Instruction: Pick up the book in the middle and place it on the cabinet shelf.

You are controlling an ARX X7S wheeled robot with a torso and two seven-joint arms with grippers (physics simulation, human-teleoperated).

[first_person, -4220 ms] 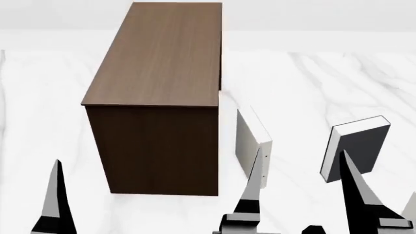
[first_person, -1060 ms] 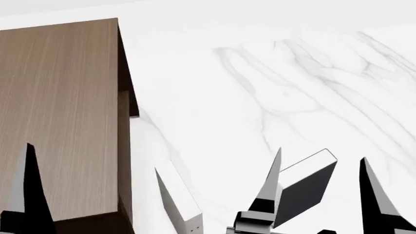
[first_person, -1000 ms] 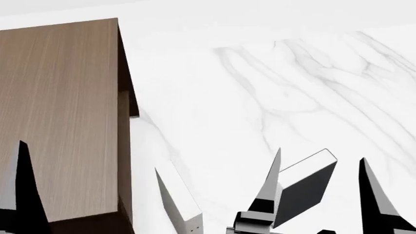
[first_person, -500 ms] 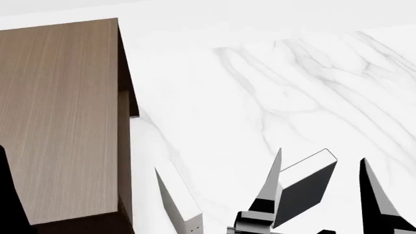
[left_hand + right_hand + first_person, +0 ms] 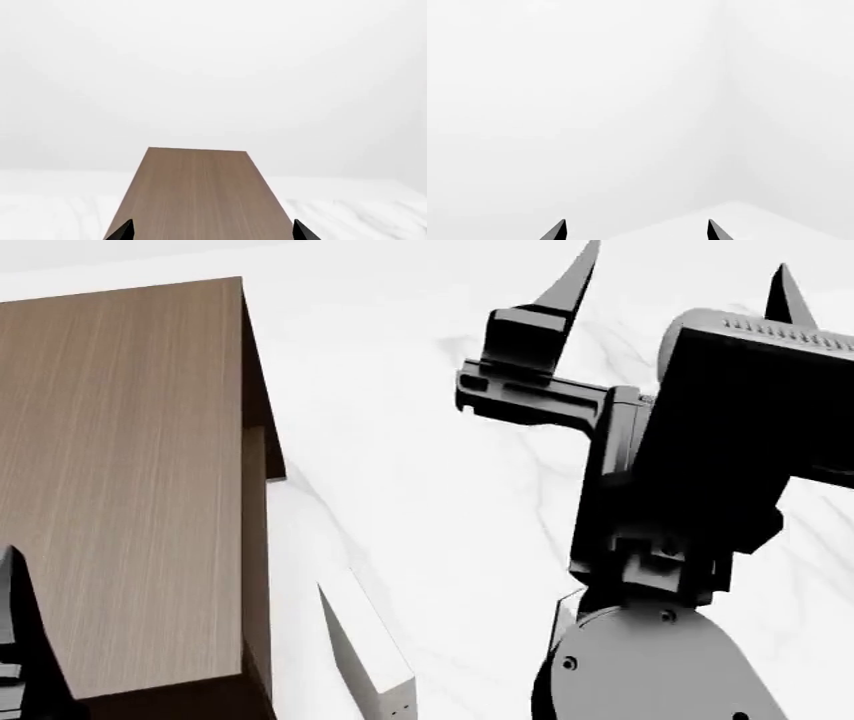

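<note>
Half a second on, the right gripper (image 5: 681, 275) has swung up empty, jaws wide, hiding most of the book, while the left gripper (image 5: 212, 231) gapes over the cabinet shelf (image 5: 120, 490): pickup undone.

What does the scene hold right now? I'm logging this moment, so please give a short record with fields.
cabinet: dark brown, wood-grain top, nothing on the visible part
pale book: stands on the marble floor beside the cabinet
dark book: barely visible; the raised right arm blocks most of that area
right gripper: raised high, open, nothing between its fingertips
left gripper: open over the cabinet top, holds nothing
</note>
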